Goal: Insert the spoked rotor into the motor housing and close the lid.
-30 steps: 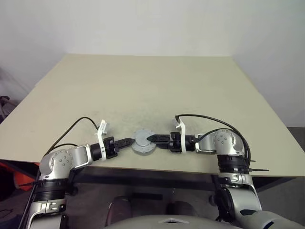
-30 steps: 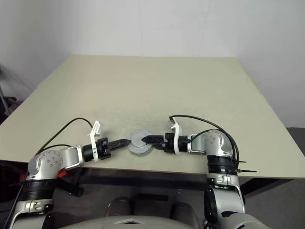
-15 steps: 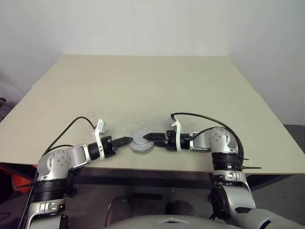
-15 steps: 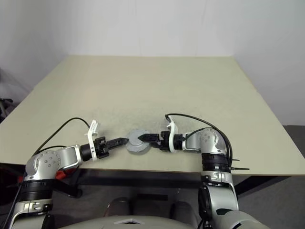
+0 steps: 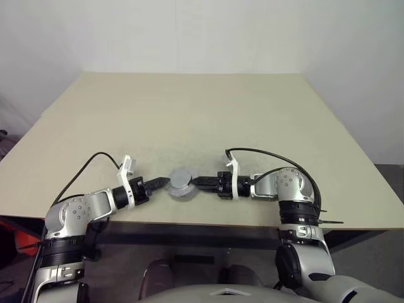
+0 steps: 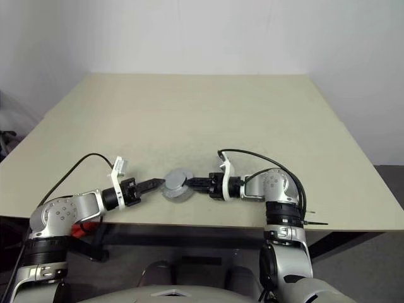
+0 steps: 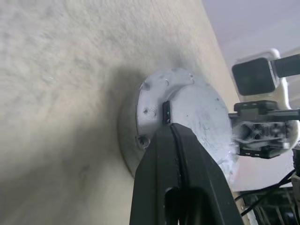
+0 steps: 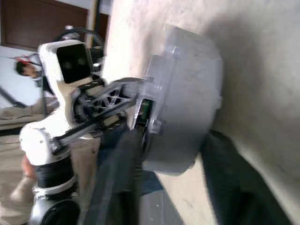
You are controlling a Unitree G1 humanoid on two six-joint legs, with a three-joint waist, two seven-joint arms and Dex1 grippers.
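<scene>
Near the counter (image 5: 202, 113) front edge, the lidded motor housing (image 5: 180, 184) is sitting tilted between both grippers, the left gripper (image 5: 159, 184) pressed together against its rim and the right gripper (image 5: 197, 183) apart around it, risking a slip off that edge.

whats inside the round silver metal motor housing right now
Cannot be seen: the flat grey metal lid sits on top of the round silver metal motor housing on the beige table, covering its inside. Any rotor within is hidden.
</scene>
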